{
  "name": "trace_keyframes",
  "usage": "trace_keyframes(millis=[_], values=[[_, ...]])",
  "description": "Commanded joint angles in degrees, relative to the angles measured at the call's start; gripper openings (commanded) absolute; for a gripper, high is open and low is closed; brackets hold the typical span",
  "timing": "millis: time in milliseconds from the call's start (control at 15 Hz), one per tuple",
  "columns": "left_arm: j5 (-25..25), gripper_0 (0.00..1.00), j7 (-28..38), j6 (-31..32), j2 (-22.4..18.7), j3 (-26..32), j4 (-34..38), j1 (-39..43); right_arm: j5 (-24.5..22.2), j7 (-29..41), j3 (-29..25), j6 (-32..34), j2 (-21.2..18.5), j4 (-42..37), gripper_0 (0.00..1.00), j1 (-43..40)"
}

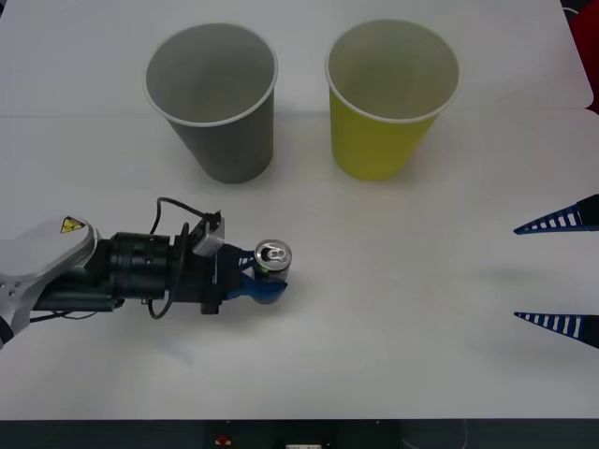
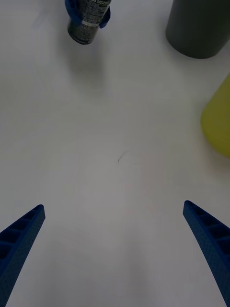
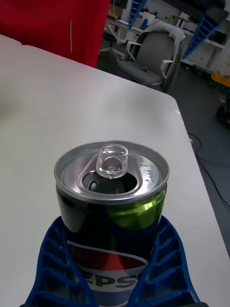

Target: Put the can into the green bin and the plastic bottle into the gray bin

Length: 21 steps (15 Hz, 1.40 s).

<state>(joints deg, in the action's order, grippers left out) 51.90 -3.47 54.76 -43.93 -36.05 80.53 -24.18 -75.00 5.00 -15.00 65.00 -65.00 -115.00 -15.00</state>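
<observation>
On the white table point(image 1: 393, 309), the large gray tapered paper cup point(image 1: 215, 103) and the large yellow-green tapered paper cup point(image 1: 388, 103) stand open-mouthed near the far edge, ready as bins. Toward the near edge, left of middle, the left gripper point(image 1: 265, 273) clasps the small silver-topped drink can point(image 1: 272, 256) upright, likely for carrying to the yellow-green cup. The right gripper point(image 1: 559, 271) waits spread wide at the right edge.

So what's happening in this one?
The left tool is shut on the can, which is held upright above the white table, in front of the gray bin. The green bin stands to that bin's right. The right tool waits open at the table's right edge.
</observation>
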Motion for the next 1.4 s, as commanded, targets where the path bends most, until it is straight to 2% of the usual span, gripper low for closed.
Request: trace_keyframes(millis=[67,333,400,667,800,933,1200,1400], values=[[4.35,0.0,10.94,-6.69,-2.39,0.28,8.07,0.01,0.0,0.0,0.0,0.0,0.0,0.0,1.0,0.0],[13.31,0.0,29.4,-15.74,-6.08,0.63,19.23,0.01,0.0,0.0,0.0,0.0,0.0,0.0,1.0,0.0],[17.27,0.0,36.17,-16.62,-6.78,1.42,22.13,0.01,0.0,0.0,0.0,0.0,0.0,0.0,1.0,0.0],[30.18,0.0,56.12,-16.62,-7.22,5.99,29.95,-0.08,0.0,0.0,0.0,0.0,0.0,0.0,1.0,0.0],[37.13,0.0,66.84,-16.62,-7.22,7.05,33.73,-1.58,0.0,0.0,0.0,0.0,0.0,0.0,1.0,0.0],[42.4,0.0,74.4,-16.62,-7.14,7.05,35.31,-4.04,0.0,0.0,0.0,0.0,0.0,0.0,1.0,0.0],[49.61,0.0,82.22,-12.05,-4.85,7.58,34.26,-11.24,0.0,0.0,0.0,0.0,0.0,0.0,1.0,0.0],[47.59,0.0,82.13,-8.89,-0.72,7.66,26.96,-18.63,0.0,0.0,0.0,0.0,0.0,0.0,1.0,0.0]])
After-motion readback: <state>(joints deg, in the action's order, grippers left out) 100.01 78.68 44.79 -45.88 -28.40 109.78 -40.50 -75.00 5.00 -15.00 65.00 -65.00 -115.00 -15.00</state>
